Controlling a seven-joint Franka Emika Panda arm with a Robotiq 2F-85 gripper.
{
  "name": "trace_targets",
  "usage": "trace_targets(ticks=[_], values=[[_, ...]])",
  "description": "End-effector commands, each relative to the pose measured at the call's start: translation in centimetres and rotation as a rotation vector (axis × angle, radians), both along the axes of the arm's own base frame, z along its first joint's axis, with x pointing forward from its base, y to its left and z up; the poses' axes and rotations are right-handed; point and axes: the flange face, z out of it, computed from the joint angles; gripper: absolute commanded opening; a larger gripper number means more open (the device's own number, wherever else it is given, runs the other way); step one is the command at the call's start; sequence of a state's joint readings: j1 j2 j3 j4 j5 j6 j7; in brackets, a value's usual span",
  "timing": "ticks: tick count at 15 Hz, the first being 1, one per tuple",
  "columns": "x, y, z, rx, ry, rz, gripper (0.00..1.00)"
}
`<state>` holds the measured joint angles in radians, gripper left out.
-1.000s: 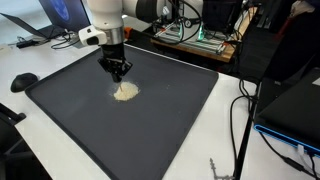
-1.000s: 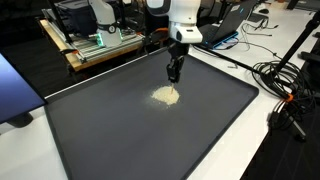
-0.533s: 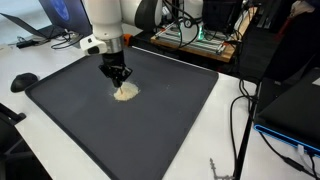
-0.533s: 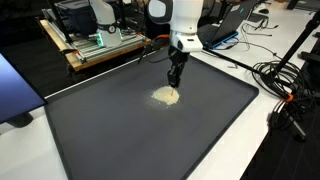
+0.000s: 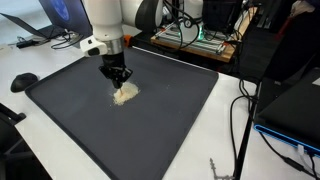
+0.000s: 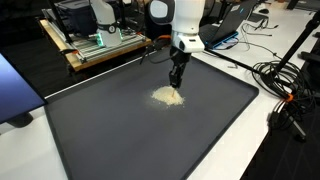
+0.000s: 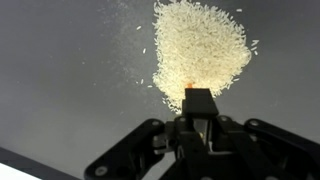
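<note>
A small heap of pale rice-like grains (image 5: 126,94) (image 6: 167,96) lies on a large dark mat (image 5: 160,130) (image 6: 120,140), in both exterior views. My gripper (image 5: 119,80) (image 6: 177,82) points straight down, its tips at the far edge of the heap, some way above the mat. In the wrist view the grains (image 7: 200,45) fill the upper middle, with loose ones scattered to the left. The gripper (image 7: 198,98) is shut, its dark fingertips close together at the heap's lower edge. A tiny orange spot shows right at the tips. I hold a thin stick with an orange tip.
The mat lies on a white table. A black mouse-like object (image 5: 24,81) sits off the mat's corner. Cables (image 5: 245,110) (image 6: 285,80) run along one side. A wooden rack with electronics (image 6: 100,45) and a monitor (image 5: 65,12) stand behind.
The gripper has come down and slightly forward, still above the edge of the grain heap. It stayed shut throughout.
</note>
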<state>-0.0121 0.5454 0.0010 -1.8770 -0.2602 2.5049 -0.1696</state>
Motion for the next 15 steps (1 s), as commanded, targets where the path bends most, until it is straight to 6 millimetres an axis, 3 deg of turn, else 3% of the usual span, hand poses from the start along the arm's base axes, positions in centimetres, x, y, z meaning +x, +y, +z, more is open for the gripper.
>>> trace_targets(ticks=[1,7,15], values=[[0.3,0.3,-0.2,0.004,-0.003,0.006,0.04],[0.0,0.5,1.0,-0.015,-0.014,-0.006,0.04],[-1.0,3.6,6.2,-0.126,-0.078,-0.032,0.04]])
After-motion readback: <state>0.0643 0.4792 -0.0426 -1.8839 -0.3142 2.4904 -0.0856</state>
